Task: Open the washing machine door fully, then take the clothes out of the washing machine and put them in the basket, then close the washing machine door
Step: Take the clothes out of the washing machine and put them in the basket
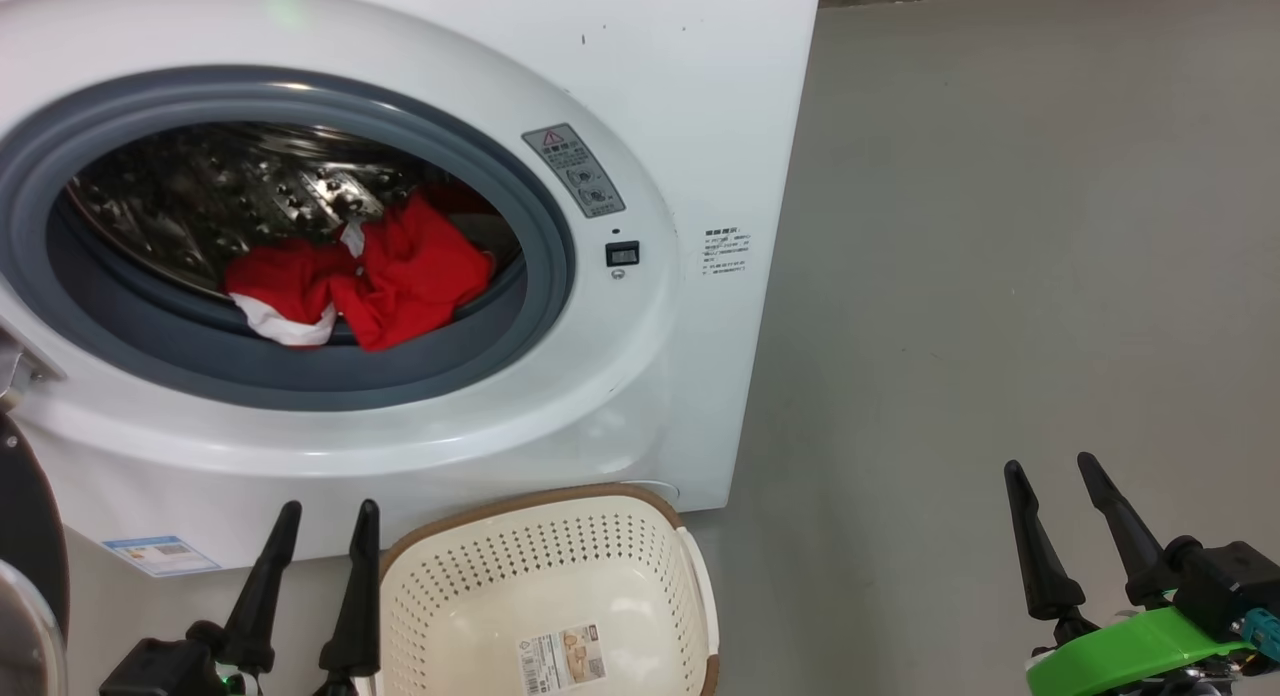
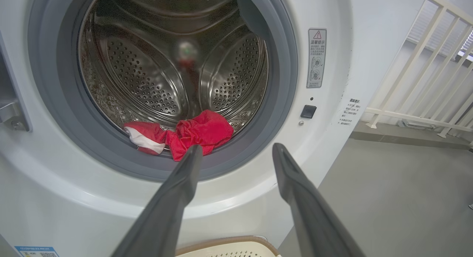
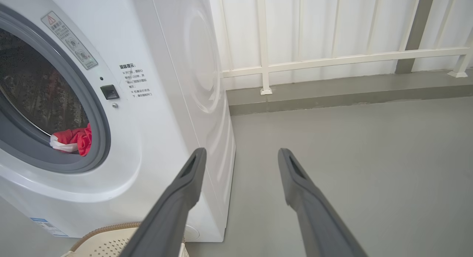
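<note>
The white washing machine point(image 1: 700, 96) stands with its mouth uncovered. The washing machine door point(image 1: 25, 516) is swung out to the far left, where just a strip of its black rim shows. The red clothes point(image 1: 400, 276) with white patches lie at the front of the steel drum, partly over the grey rubber ring. The cream basket point(image 1: 520, 501) sits empty on the floor below the opening. My left gripper point(image 1: 330, 511) is open beside the basket's left rim, and its view faces the clothes point(image 2: 199, 133). My right gripper point(image 1: 1052, 466) is open over bare floor, far right of the machine.
Grey floor point(image 1: 1000, 226) stretches to the right of the machine. A white railing point(image 3: 332, 61) on a low kerb runs behind it. The door's metal hinge point(image 1: 20, 371) juts out at the left of the opening. A label lies on the basket's bottom point(image 1: 562, 658).
</note>
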You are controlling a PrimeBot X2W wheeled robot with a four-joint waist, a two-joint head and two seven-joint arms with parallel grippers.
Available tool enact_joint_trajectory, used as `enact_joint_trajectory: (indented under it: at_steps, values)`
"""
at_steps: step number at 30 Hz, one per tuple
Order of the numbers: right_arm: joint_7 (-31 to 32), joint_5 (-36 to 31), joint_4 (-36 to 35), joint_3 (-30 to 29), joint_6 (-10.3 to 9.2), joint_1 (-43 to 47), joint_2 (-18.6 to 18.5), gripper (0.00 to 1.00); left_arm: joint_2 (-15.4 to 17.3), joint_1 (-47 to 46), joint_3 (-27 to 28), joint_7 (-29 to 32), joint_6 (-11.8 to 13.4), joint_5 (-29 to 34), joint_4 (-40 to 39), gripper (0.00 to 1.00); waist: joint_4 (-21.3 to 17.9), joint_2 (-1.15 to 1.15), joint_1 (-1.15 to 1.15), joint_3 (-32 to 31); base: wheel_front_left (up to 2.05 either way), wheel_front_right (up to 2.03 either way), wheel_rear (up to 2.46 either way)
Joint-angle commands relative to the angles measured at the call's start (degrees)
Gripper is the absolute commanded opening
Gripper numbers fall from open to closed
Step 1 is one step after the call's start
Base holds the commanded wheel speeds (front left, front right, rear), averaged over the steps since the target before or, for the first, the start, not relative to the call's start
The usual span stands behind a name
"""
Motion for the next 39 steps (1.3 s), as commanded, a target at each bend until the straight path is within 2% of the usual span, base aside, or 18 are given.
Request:
enact_joint_trajectory:
  at_steps: [1, 21, 29, 39]
  values:
    - [-0.54, -0.30, -1.45, 1.13, 0.36, -1.09, -0.55, 1.00, 0.69, -1.74, 2.00, -0.28, -0.32, 0.76, -0.98, 1.00, 0.04, 0.00, 0.00, 0.03, 0.00, 0.00, 0.00]
    - [-0.54, -0.02, -1.32, 2.29, 0.36, -3.02, -0.52, 1.00, 0.46, -4.60, 2.63, -0.28, -0.32, 2.37, 3.48, 1.00, -1.12, 0.00, 0.00, 2.44, 0.00, 0.00, 0.00]
    - [-0.54, 0.13, -1.85, 2.13, 0.36, -4.96, -0.33, 1.00, 0.84, -13.34, 3.23, -0.28, -0.32, 5.43, 8.66, 1.00, -2.95, 0.00, 0.00, 6.15, 0.00, 0.00, 0.00]
    - [-0.54, 0.32, -2.04, 2.08, 0.36, -7.22, 0.83, 1.00, 1.82, -28.74, 4.38, -0.28, 0.16, 9.99, 22.60, 1.00, -6.01, 0.00, 0.00, 10.38, 0.00, 0.00, 0.00]
